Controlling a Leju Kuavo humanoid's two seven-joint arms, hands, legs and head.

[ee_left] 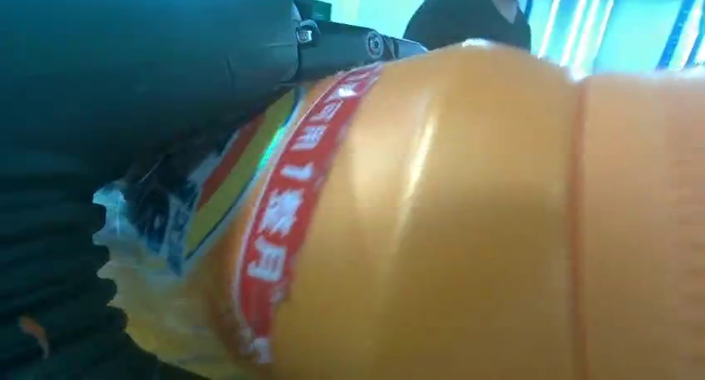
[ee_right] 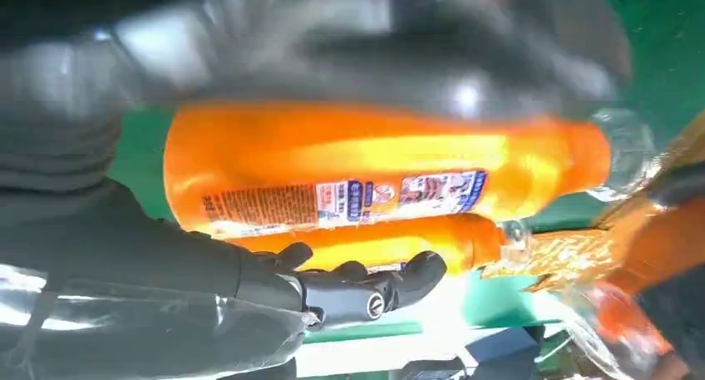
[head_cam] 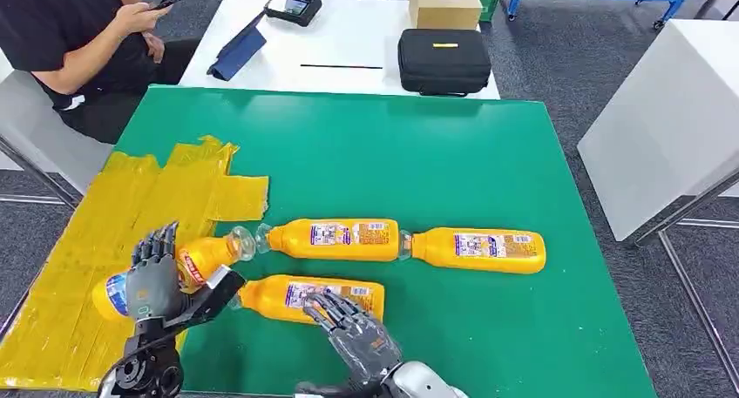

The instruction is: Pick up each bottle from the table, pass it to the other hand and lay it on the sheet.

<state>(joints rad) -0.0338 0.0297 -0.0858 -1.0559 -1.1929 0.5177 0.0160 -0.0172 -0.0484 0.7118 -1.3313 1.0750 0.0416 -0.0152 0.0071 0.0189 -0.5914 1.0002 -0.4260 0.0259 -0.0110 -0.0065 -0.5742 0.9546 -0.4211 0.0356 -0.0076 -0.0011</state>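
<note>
Four orange bottles lie in our sight on the green table (head_cam: 453, 163). We see the left hand (head_cam: 155, 276) wrapped around one bottle (head_cam: 196, 263) at about 8 o'clock in the head view; its fingers curl over the labelled body and the thumb reaches beneath, so this bottle is held, cap end toward 3 o'clock. It sits over the edge of the yellow sheet (head_cam: 105, 232), which covers the table's left side; we cannot tell whether it touches the sheet. In the left wrist view the held bottle's red label band shows close up, dark fingers (ee_left: 150, 56) pressed along it.

The right hand (head_cam: 353, 324) is at 6 o'clock, fingers spread and apart, holding nothing. It hovers over the near bottle (head_cam: 309, 295), which lies flat on the green just beside the held one; whether the fingers touch it we cannot tell. The right wrist view shows that bottle (ee_right: 382, 160) past the dark fingertips (ee_right: 416, 272).

Two more bottles lie end to end across the table's middle: the middle bottle (head_cam: 335, 239), cap toward 9 o'clock, and the far-right bottle (head_cam: 479, 248) at 3 o'clock of it.

Beyond the green, at 12 o'clock, a white table (head_cam: 349, 41) carries a black case (head_cam: 443, 60) and a cardboard box (head_cam: 444, 2). A person (head_cam: 78, 32) sits at 10 o'clock.
</note>
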